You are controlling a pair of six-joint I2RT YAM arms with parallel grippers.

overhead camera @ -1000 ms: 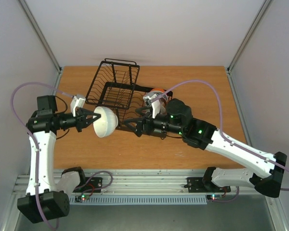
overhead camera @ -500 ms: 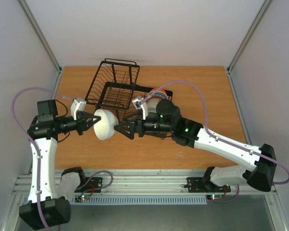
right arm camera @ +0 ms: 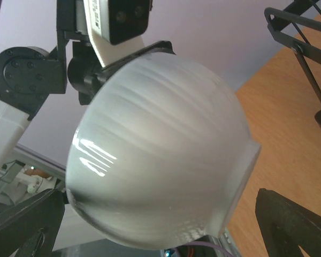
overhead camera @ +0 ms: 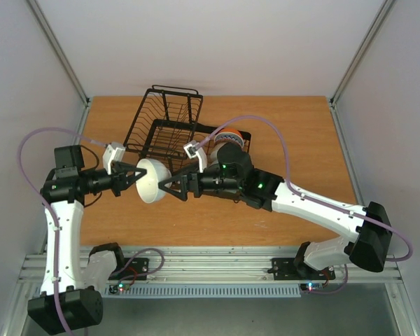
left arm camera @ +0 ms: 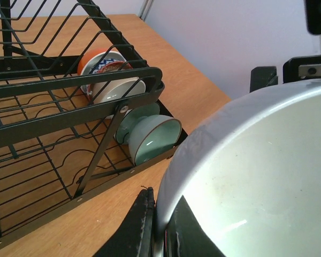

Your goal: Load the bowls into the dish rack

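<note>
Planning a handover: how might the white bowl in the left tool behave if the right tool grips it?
The white bowl shows glossy glare, so probably slippery. It looks like rigid ceramic, likely chipping if dropped. The left tool pinches only its rim, so it may pivot.

Above a wooden table, the left gripper pinches the rim of a white bowl held on its side. The right gripper, spread wide, sits at the bowl's base. A black dish rack stands just behind.

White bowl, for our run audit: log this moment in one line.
left hand: shut on white bowl | right hand: open, facing bowl
</note>
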